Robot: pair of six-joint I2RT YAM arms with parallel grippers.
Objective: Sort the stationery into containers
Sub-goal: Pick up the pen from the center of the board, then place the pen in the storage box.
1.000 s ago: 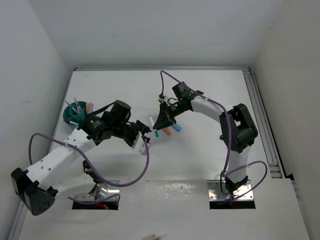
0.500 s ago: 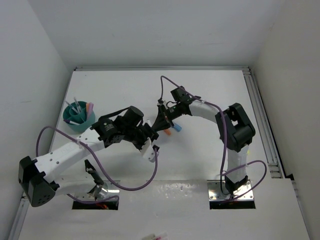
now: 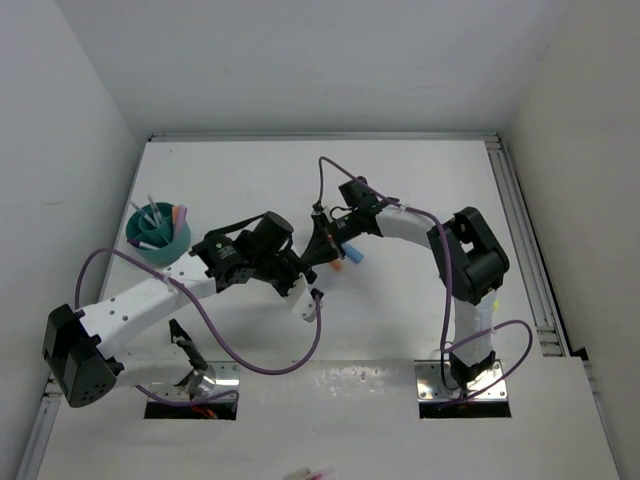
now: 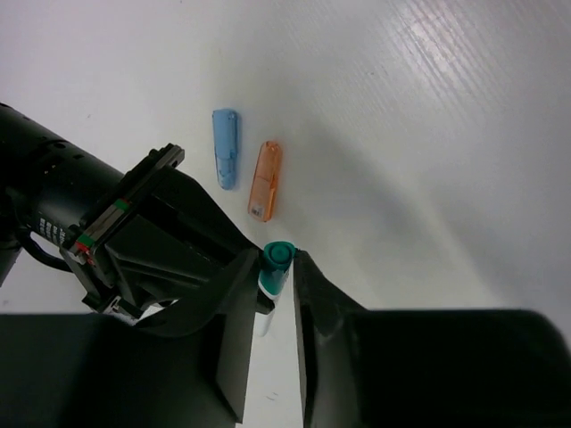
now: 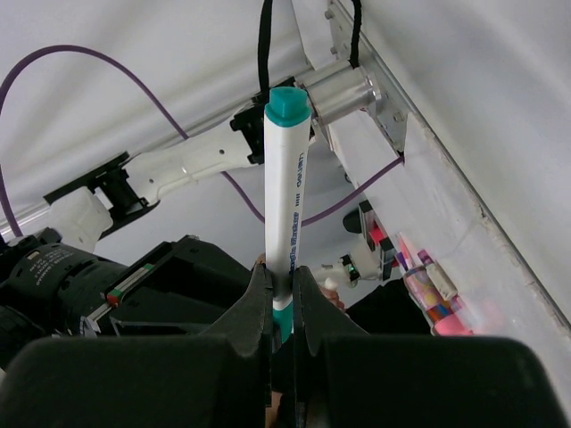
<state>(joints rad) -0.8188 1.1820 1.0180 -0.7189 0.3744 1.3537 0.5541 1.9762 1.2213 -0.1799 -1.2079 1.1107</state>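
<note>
White walls close in a white desk (image 3: 400, 180). The right tool (image 5: 281, 287) is clamped on the lower barrel of a white pen (image 5: 287, 196), teal cap up and clear of the desk. This looks like a hand-over, since the cup (image 3: 181, 243), with a few pens in it, stands well off on the far side of the left tool (image 4: 276, 269), away from the right arm. The left tool's fingers closely flank the pen's teal end; whether they press on it yet I cannot tell. Just beyond the left tool's tips, a blue highlighter (image 4: 226, 160) and an orange highlighter (image 4: 265, 181) lie side by side on the desk, touching neither tool.
</note>
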